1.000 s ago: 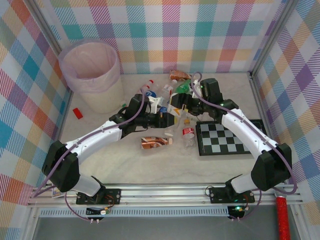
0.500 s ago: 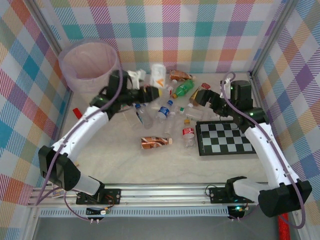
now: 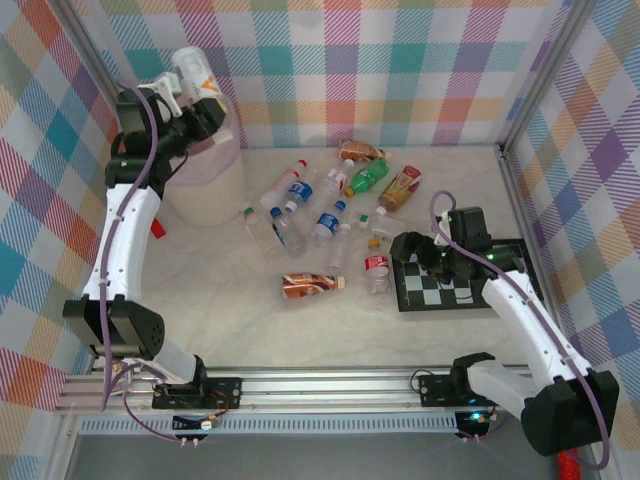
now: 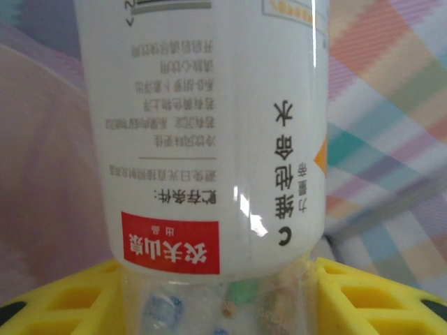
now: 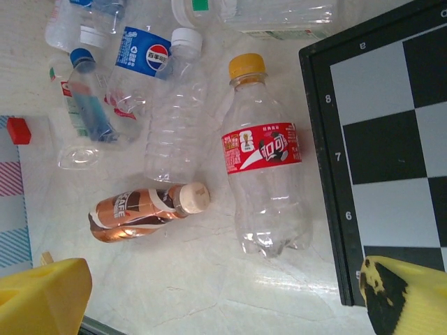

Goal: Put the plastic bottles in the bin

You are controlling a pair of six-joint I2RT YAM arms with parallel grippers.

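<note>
**One bottle up at the bin, the heap left on the desk**

We judge the task to be in its early part. The left end effector (image 3: 188, 98) is pinching a white-labelled bottle (image 3: 197, 72) between its yellow fingers (image 4: 63, 300), raised at the bin (image 3: 215, 195) in the far left corner of the desk (image 3: 240, 330). In the left wrist view the pinkish bag (image 4: 42, 174) lies behind the label, so we take the bottle to be over the mouth or just beside it. It has not been let go, so it does not count yet. What the bin already holds we cannot tell, since the arm covers its opening.

About a dozen plastic bottles (image 3: 330, 225) lie scattered in the middle of the desk, between the bin and the checkerboard (image 3: 470, 290). Among them are a green bottle (image 3: 368, 175), a brown bottle (image 3: 312, 284) on its side and a red-labelled bottle (image 3: 376, 270).

The right end effector (image 3: 414, 250) hangs over the left edge of the checkerboard with its fingers (image 5: 42, 293) spread and nothing between them; the red-labelled and brown bottles lie below it, near at hand.

As we read it, the drop is the step in hand; nearly all of the work remains, bottle by bottle.
</note>
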